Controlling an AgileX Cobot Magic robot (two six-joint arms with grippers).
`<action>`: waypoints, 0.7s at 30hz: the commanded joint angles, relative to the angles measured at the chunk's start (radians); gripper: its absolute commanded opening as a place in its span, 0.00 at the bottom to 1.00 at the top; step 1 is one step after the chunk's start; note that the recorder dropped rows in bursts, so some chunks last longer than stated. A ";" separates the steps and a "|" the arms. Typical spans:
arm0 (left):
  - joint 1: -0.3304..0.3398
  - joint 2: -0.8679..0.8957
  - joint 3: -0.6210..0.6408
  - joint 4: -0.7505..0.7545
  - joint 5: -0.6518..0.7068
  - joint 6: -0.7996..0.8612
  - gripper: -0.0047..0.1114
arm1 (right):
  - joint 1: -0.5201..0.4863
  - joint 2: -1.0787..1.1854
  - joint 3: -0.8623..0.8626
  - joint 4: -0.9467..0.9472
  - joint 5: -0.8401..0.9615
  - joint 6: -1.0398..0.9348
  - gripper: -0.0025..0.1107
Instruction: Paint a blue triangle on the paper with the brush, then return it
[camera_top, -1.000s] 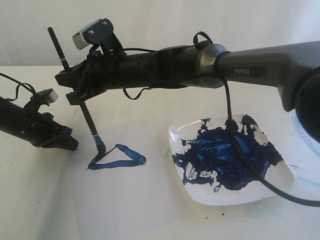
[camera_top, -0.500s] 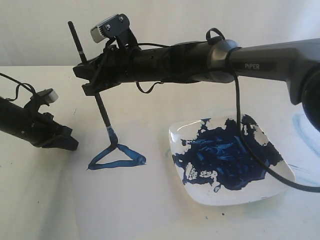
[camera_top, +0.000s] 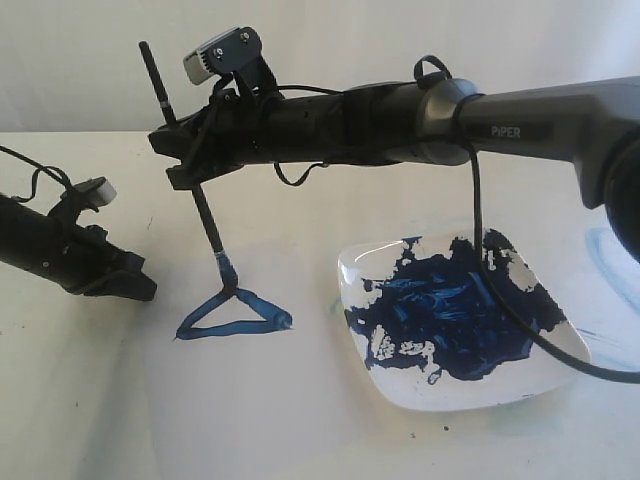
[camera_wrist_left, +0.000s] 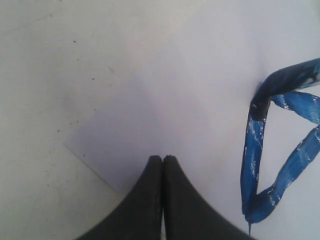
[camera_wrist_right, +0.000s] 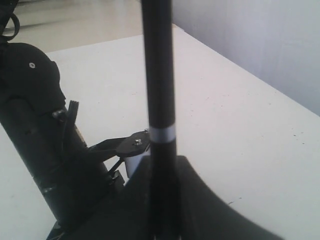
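Right gripper (camera_top: 183, 166) around brush (camera_top: 210, 232) mid-handle

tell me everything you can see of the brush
The brush is a long thin black stick with a white band on its handle and a tip stained dark blue. It stands nearly upright, leaning slightly, clamped at mid-handle in the right tool. Its tip appears to touch the top corner of the blue triangle on the paper.

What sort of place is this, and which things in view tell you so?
Probably a robotics lab bench set up for painting: the right gripper holds the brush at the blue triangle on the paper, a white plate is smeared with blue paint, and a plain white backdrop stands behind.
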 joint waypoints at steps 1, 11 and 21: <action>0.003 0.010 0.007 0.031 0.003 0.001 0.04 | -0.007 -0.006 -0.002 -0.001 0.002 -0.002 0.02; 0.003 0.010 0.007 0.031 0.005 0.001 0.04 | -0.007 -0.061 -0.002 -0.001 0.002 0.006 0.02; 0.003 0.010 0.007 0.034 0.005 0.001 0.04 | -0.009 -0.148 0.001 -0.020 -0.019 0.076 0.02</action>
